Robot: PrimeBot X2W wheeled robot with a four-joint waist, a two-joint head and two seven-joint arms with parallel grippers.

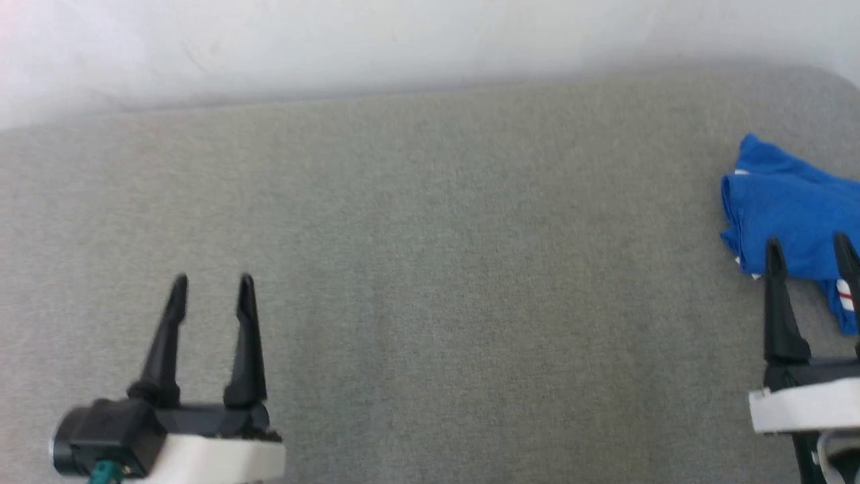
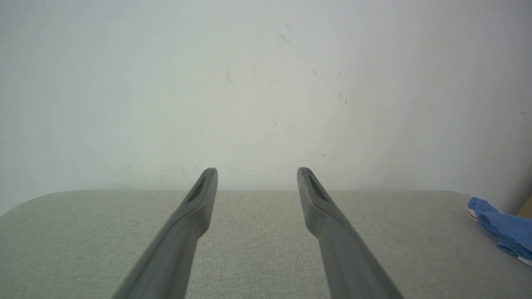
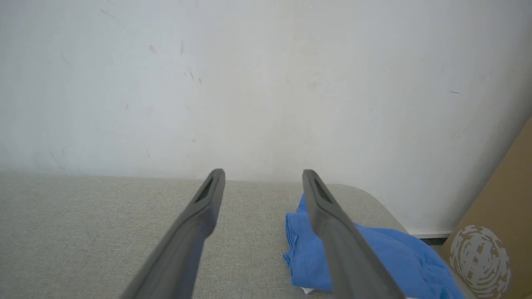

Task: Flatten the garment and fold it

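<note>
Head view puts our left gripper (image 1: 213,278) at the near left, its two dark fingers spread moderately wide with nothing between them but bare grey cloth. Our right gripper (image 1: 808,240) sits at the near right edge, fingers equally parted and empty. Their tips overlap the near edge of the garment (image 1: 786,208), but they hang above it without touching it.

The garment is a bunched royal-blue heap at the far right of the padded surface (image 1: 430,269), well apart from the left gripper. A short strip of red-and-white trim (image 1: 845,294) peeks out at its near right side, and small white bits show along its left edge. We can read no lettering on its folds.

From the left wrist view, we look between the open fingers (image 2: 257,170) over the grey pad to a scuffed white wall (image 2: 266,83), with the garment (image 2: 507,228) small at the right edge.

The right wrist view brings the cloth closer: the right finger crosses in front of the blue heap (image 3: 386,253), whose left edge lies just inside the open gap (image 3: 264,171). This view adds a brown cardboard box (image 3: 505,195) at the far right, beyond the pad's rounded corner, bearing a pale round emblem (image 3: 480,253) too blurred for us to read.
</note>
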